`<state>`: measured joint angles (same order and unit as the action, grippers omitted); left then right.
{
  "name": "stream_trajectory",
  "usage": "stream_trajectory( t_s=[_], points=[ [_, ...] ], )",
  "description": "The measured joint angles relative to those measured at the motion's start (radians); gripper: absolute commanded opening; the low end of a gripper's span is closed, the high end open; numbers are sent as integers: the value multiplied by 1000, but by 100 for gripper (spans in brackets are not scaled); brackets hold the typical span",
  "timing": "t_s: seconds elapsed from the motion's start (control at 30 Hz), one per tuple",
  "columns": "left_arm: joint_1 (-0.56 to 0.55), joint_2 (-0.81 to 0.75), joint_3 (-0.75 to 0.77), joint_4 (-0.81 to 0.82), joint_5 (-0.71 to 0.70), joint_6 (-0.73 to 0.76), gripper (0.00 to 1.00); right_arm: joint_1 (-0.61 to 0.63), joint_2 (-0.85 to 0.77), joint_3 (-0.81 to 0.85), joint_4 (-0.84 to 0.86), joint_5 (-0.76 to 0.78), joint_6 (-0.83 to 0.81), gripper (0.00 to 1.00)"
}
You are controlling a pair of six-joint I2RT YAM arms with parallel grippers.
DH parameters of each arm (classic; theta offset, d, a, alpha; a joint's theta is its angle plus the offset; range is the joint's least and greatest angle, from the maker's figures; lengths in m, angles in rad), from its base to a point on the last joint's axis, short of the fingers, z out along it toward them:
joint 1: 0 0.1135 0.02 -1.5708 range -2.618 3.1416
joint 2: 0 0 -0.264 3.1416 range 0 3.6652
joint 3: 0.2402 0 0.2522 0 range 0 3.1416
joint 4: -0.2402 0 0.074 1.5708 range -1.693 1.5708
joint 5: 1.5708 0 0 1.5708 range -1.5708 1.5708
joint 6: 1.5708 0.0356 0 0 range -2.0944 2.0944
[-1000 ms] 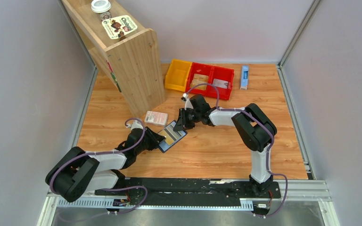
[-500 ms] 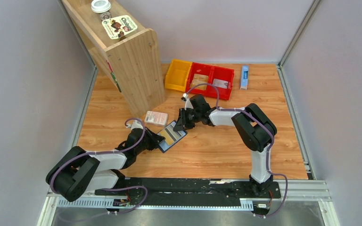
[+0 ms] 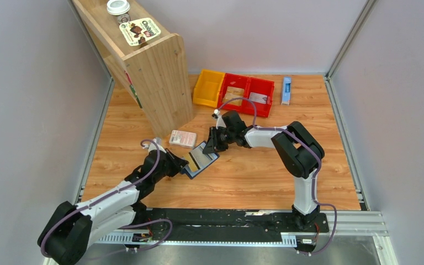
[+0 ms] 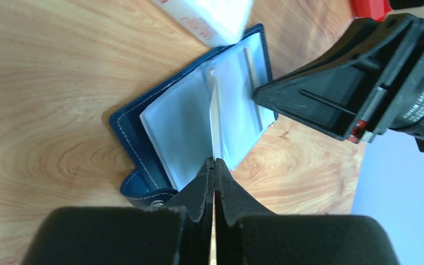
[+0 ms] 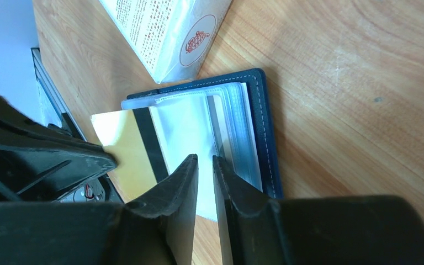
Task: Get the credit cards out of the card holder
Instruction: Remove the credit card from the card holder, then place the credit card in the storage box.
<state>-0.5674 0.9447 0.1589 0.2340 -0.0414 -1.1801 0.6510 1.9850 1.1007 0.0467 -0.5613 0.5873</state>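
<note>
Two claws at the open card holder (image 3: 201, 160) on the table (image 3: 265, 176).
Tan-yellow credit card (image 5: 122, 152) (partly out of its sleeve (image 5: 185, 124)) is pinched by the left claw (image 4: 214, 165); whether the right claw (image 5: 205, 161) grips anything, I cannot tell.

Packet (image 3: 140, 30) lying on top of the wooden shelf (image 3: 163, 77), far left, is showing a brand word starting "Cho"; the rest is staying unclear. Pink-and-white packet (image 5: 165, 33) is carrying fine print, too small to read.
</note>
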Motion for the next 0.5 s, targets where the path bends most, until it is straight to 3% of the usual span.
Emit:
stream_trajectory(
  t_s=[0.2, 0.3, 0.5],
  points=[
    [0, -130, 130, -250, -24, 198, 0, 1, -21, 2, -26, 24, 0, 38],
    [-11, -159, 210, -349, -50, 327, 0, 1, -53, 2, -72, 58, 1, 54],
    [-122, -150, 399, -503, -177, 596, 0, -2, -143, 26, -225, 154, 26, 76]
  ],
)
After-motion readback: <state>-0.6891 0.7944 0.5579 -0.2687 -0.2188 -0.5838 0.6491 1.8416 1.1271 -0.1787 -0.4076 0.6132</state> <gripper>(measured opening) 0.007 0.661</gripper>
